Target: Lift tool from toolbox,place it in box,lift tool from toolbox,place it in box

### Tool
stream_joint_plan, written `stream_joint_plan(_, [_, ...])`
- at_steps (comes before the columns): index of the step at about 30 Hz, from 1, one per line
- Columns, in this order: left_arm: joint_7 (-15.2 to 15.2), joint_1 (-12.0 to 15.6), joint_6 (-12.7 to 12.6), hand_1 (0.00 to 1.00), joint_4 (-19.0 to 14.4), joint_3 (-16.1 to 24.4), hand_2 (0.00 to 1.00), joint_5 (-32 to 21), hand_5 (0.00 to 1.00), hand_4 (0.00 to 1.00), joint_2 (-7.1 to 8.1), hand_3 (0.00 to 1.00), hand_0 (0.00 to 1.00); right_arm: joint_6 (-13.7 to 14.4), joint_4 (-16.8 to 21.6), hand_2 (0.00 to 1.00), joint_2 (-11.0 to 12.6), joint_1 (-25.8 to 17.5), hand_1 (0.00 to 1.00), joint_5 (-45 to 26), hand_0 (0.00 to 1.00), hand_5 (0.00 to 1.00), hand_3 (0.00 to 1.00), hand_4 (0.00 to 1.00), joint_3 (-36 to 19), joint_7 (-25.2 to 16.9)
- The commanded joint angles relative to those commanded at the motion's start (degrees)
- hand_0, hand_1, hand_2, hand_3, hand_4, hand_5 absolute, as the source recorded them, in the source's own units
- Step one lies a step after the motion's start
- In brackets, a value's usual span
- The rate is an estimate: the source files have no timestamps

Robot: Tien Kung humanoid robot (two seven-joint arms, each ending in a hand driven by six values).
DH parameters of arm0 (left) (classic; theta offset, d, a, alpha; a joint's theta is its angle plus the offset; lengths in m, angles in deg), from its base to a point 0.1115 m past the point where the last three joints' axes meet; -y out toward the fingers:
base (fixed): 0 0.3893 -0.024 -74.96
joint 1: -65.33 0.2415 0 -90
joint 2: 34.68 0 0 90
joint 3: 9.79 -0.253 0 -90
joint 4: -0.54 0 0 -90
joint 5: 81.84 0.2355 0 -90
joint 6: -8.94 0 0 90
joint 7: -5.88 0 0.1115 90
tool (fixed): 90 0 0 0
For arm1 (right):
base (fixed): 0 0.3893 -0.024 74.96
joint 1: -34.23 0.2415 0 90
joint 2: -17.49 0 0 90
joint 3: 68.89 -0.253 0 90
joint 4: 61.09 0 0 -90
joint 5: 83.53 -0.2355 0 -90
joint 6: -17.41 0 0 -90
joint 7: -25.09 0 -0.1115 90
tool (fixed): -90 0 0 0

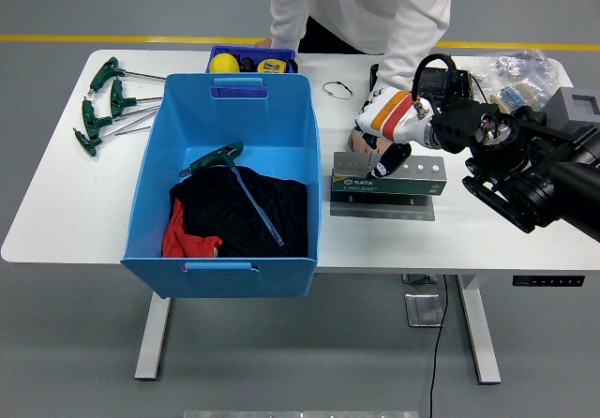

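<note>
**Tool number one in the box, hand at the rack for the next**

Tool count so far, judging by how things lie: one green-handled T-wrench (232, 179) lies inside the blue box (150, 170), its handle toward the far left and its shaft slanting across the black cloth (239, 210) at the bottom. That looks like the first lift-and-place finished.

The second half seems to be just starting. The robot's right hand (384, 137) is over the far left part of the green toolbox (389, 179), which sits on the table (56, 202) just right of the blue box. Its fingers (389, 160) are curled downward at the rack's top, but I cannot tell whether they have closed on anything; no tool is visibly held. The left arm is out of sight.

A person in a white top stands at the far side, one hand (358, 140) down on the table right behind the robot's hand.

Four more green T-wrenches (98, 109) lie on the table at the far left, untouched.
</note>
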Motion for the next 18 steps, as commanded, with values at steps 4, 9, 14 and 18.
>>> stream_joint_plan(4, [0.01, -0.03, -0.03, 0.448, 0.00, -0.14, 0.488, 0.01, 0.775, 0.826, 0.02, 0.758, 0.463, -0.59, 0.00, 0.492, 0.06, -0.09, 0.523, 1.17, 0.745, 0.648, 0.375, 0.981, -0.54, -0.35])
stream_joint_plan(9, [-0.03, -0.09, -0.04, 0.446, 0.00, -0.17, 0.487, 0.08, 0.775, 0.826, 0.07, 0.757, 0.461, -0.73, 0.21, 0.396, 0.15, -0.14, 0.428, 2.70, 0.692, 0.659, 0.349, 0.979, -1.04, -0.85])
stream_joint_plan(14, [-0.13, -0.16, -0.06, 0.446, 0.00, -0.33, 0.488, -0.07, 0.774, 0.826, 0.09, 0.758, 0.460, -0.98, 0.37, 0.308, 0.40, -0.14, 0.314, 4.06, 0.615, 0.663, 0.289, 0.975, -1.56, -1.28])
stream_joint_plan(18, [-0.28, -0.29, -0.07, 0.446, 0.00, -0.53, 0.488, -0.39, 0.774, 0.826, 0.08, 0.758, 0.460, -1.15, 0.38, 0.308, 0.76, -0.29, 0.314, 4.65, 0.615, 0.663, 0.289, 0.975, -1.96, -1.51])
